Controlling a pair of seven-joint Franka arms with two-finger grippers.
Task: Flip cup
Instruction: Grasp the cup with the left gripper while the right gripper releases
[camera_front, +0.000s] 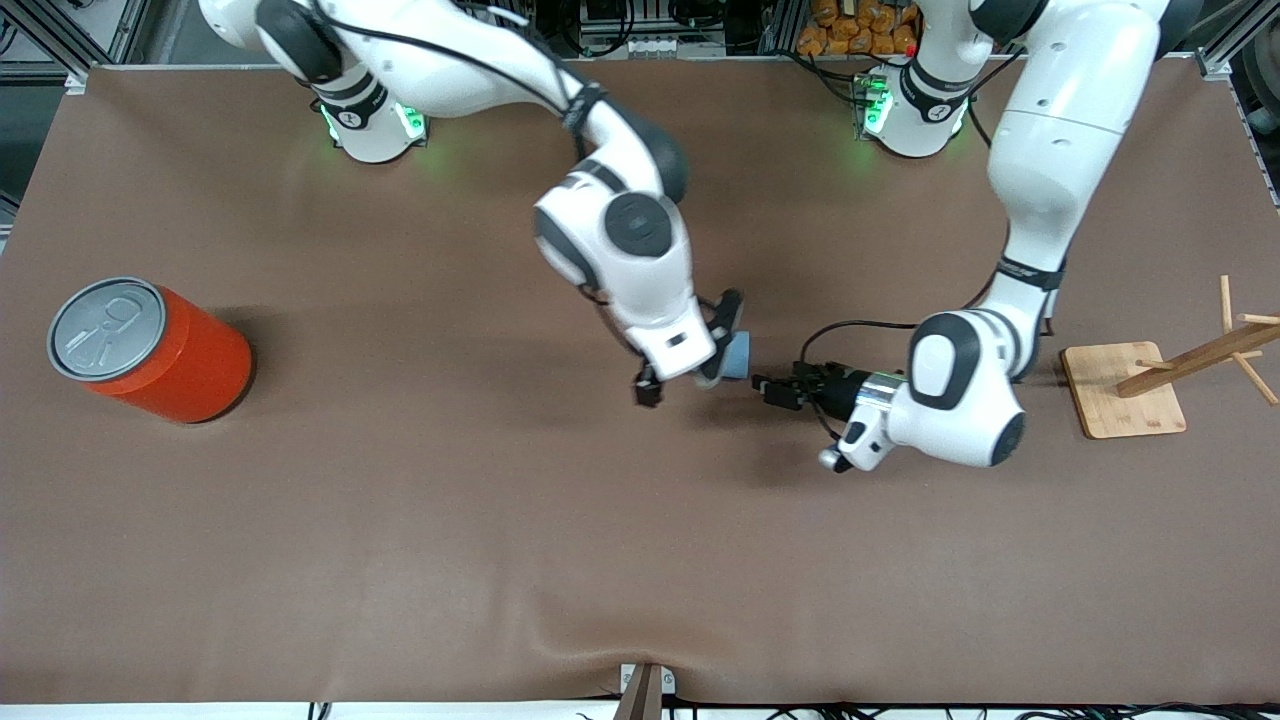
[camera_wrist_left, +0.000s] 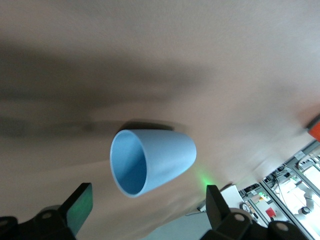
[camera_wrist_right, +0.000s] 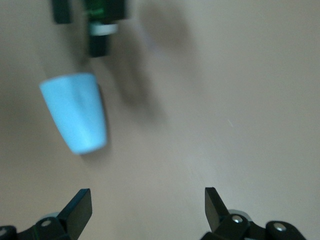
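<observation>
The light-blue cup (camera_front: 740, 356) lies on its side in the middle of the table. In the left wrist view the cup (camera_wrist_left: 152, 162) turns its darker blue mouth toward my left gripper. My left gripper (camera_front: 768, 388) is well above the table near the cup on the left arm's side, open and empty (camera_wrist_left: 147, 207), a short gap from the rim. My right gripper (camera_front: 718, 345) hangs over the table right beside the cup, partly covering it from the front. In the right wrist view it is open and empty (camera_wrist_right: 147, 207), with the cup (camera_wrist_right: 75, 117) off to one side of its fingers.
A large orange can (camera_front: 150, 350) with a grey pull-tab lid stands toward the right arm's end of the table. A wooden peg stand (camera_front: 1125, 390) stands toward the left arm's end, close to the left arm's elbow.
</observation>
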